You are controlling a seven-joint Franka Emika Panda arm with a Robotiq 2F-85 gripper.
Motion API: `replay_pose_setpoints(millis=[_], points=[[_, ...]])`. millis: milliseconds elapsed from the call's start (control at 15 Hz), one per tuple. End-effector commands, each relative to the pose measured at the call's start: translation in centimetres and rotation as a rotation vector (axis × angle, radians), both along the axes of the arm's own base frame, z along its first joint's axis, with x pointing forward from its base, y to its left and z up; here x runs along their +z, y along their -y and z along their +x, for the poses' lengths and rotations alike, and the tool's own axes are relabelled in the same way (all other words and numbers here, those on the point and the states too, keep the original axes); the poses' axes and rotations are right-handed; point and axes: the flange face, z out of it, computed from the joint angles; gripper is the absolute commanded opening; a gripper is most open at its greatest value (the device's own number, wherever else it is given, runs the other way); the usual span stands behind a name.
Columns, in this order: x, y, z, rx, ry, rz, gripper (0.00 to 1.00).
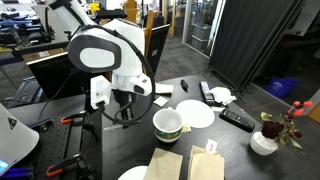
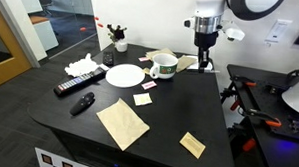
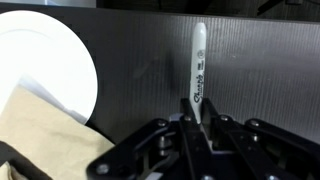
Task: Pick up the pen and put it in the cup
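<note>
Pinched shut on the pen (image 3: 199, 62) with the gripper (image 3: 197, 118), right at the bottom end, going by the wrist view. Most of the pale part poking out in front, pointing away. The pen just a thin pale stick in both exterior views. Hanging just beside the cup (image 2: 166, 69), on the side away from the plate (image 2: 123, 75), and looking lifted a bit off the black table (image 2: 168, 114). Not over the cup yet, so left to do: slide across above the rim, then let go. Probably a very light pen, hard and stiff, not bendy, not easy to break. Smooth and round too, so likely slippery and quick to roll or twist in the grip. Held at one end only, so may swing or tip like a seesaw if moved fast. Better to grab nearer the middle for a steady hold; with this end hold, go slow and squeeze firmly. Wide and low cup, open on top, so an easy place to drop into and not likely to fall over. Best to lower the tip inside before opening, or else may bounce off the rim and roll away on the table. Farther from the cup, past the plate: a black remote (image 2: 74, 87), not part of the job.
</note>
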Motion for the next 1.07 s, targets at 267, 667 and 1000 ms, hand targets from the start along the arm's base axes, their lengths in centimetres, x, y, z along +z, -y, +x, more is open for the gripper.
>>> replay_pose_setpoints(millis=[267, 667, 1000], points=[[6.3, -0.8, 2.3, 0.023, 0.038, -0.007, 0.04], [10.1, -1.2, 5.9, 0.028, 0.012, -0.016, 0.04], [13.1, -1.2, 9.1, 0.023, 0.014, -0.034, 0.04]])
